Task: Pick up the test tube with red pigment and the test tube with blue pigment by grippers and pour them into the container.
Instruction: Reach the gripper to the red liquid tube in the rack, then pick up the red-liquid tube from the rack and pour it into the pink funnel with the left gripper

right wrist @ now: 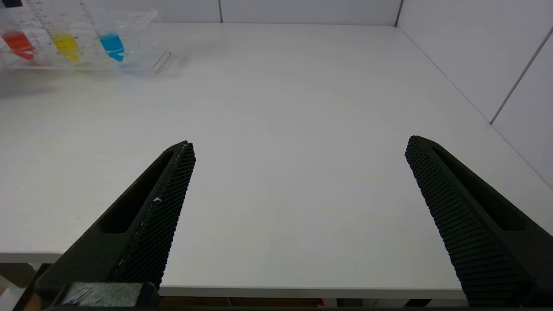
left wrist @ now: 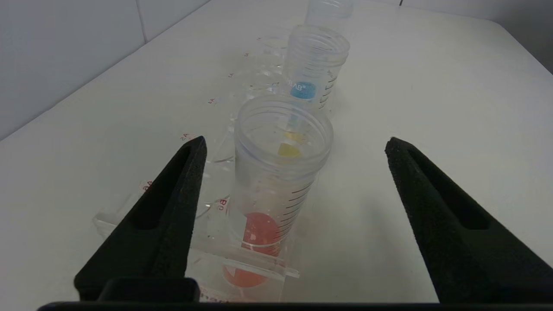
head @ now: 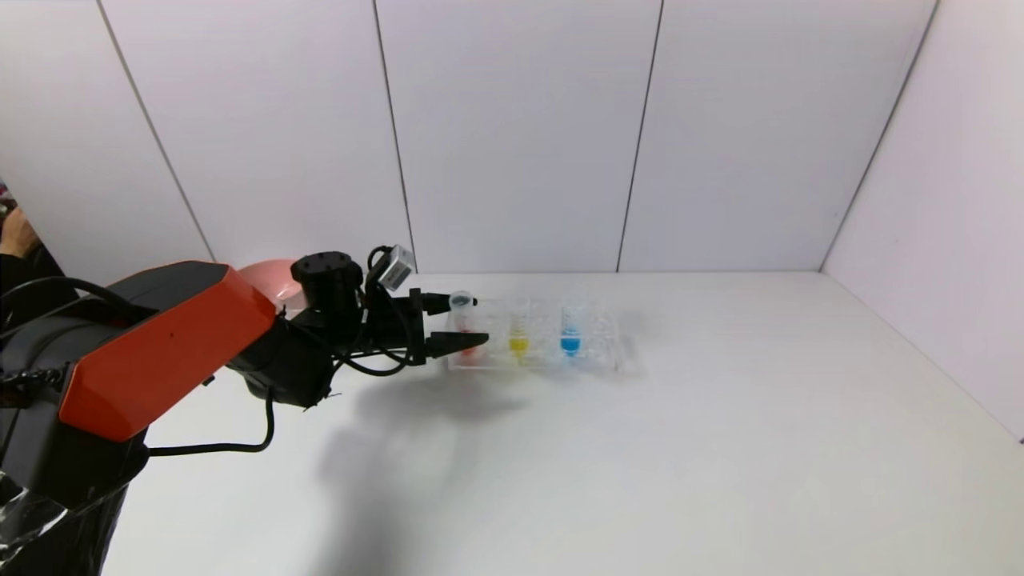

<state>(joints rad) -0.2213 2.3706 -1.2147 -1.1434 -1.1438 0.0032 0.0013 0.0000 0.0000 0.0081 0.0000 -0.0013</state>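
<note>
The left pincer (left wrist: 293,144) is standing wide open around the test tube with red pigment (left wrist: 272,190), not touching it, at the clear rack's (head: 608,356) left end; the right pincer (right wrist: 298,147) is hanging open over the near tabletop (right wrist: 281,129).

The head camera looks forward and down across the white table (head: 640,448) toward the back wall, the clear tube rack (head: 536,340) well off. The left wrist camera sits close, sighting along the row of tubes between its own fingers (left wrist: 173,216). The right wrist camera hangs at the table's near edge, facing across it; the rack (right wrist: 82,43) appears far off, shared by all three.
</note>
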